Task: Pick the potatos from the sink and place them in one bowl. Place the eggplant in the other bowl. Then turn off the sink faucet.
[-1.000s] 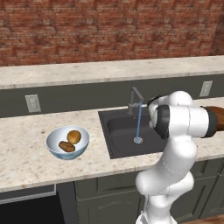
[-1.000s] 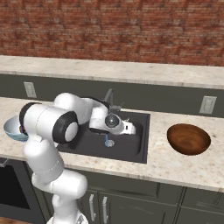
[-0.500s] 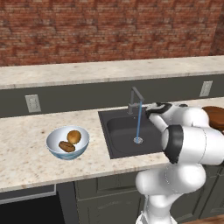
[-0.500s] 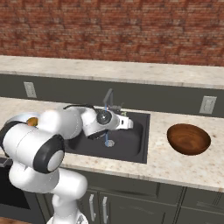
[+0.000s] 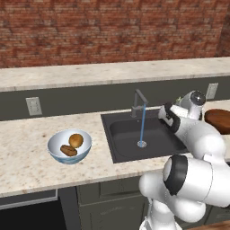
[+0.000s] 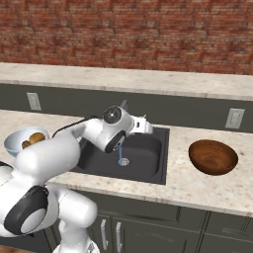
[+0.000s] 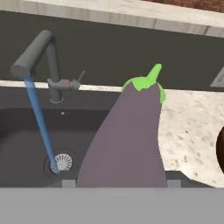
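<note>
Red brick wall [image 5: 108, 31] up top, with a pale speckled ledge [image 5: 103, 72] below it. Under the ledge runs a dark backsplash [image 6: 188, 111] with outlets [image 5: 33, 106]. Speckled stone desk [image 5: 27, 166] sits over grey-green cabinets [image 6: 148, 232].

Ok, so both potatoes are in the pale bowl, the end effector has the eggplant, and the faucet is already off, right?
Not quite: the faucet is running. The hand view shows a blue stream falling from its spout to the drain. The rest holds: both potatoes lie in the pale bowl, and the end effector holds the eggplant.
</note>
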